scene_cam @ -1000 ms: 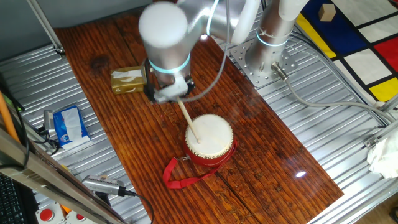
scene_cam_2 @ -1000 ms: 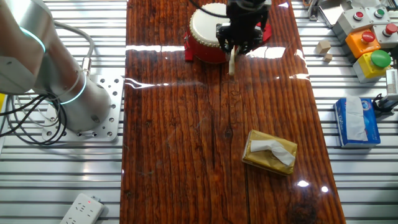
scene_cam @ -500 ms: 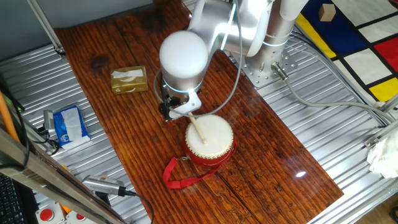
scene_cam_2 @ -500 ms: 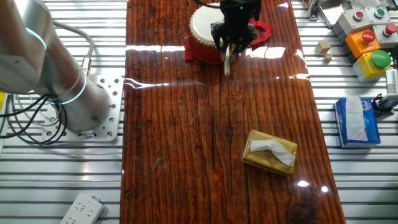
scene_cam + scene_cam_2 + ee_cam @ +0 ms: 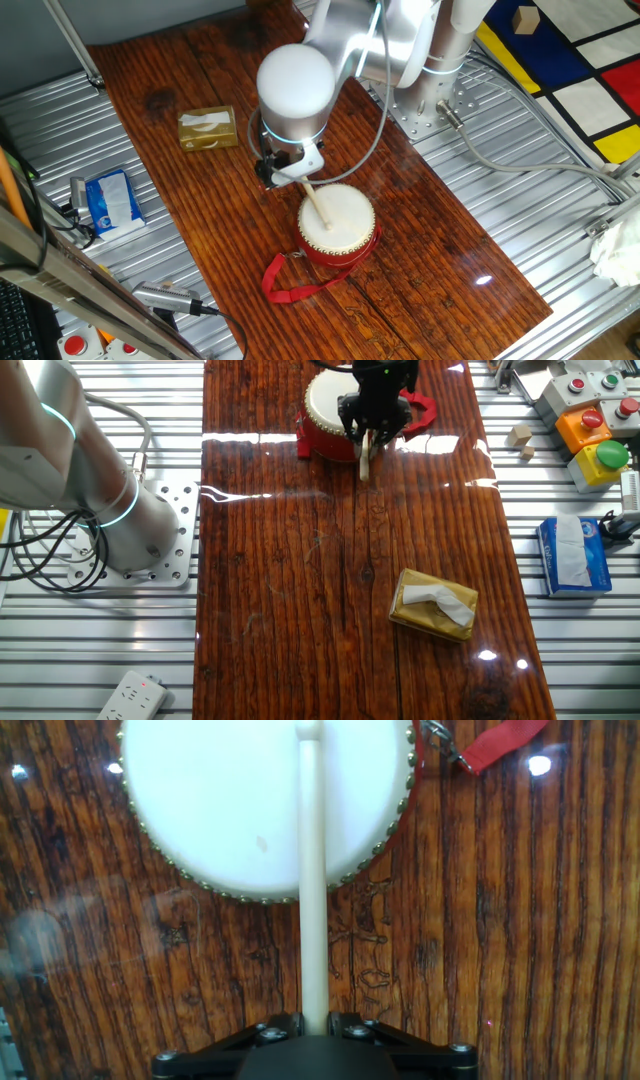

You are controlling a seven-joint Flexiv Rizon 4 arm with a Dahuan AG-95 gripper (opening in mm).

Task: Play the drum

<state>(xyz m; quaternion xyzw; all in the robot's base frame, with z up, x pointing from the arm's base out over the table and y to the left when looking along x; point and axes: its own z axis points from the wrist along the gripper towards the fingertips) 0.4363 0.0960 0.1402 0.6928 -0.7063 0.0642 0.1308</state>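
The drum (image 5: 337,222) sits near the middle of the wooden table (image 5: 190,70), white skin up, red strap (image 5: 290,284) trailing off beside it. The gripper (image 5: 290,172) hangs just off the drum's rim, clamped on the stick (image 5: 316,207), which reaches out over the skin. The hand view gives what the fixed views can't: the stick (image 5: 313,880) running straight from the closed jaws across the studded edge, its tip over the skin near the top of frame; whether it touches, can't tell. From the other side, the gripper (image 5: 372,422) blocks part of the drum (image 5: 328,400). A tissue box (image 5: 434,604) lies well apart. Against half a second ago, the gripper has shifted slightly.
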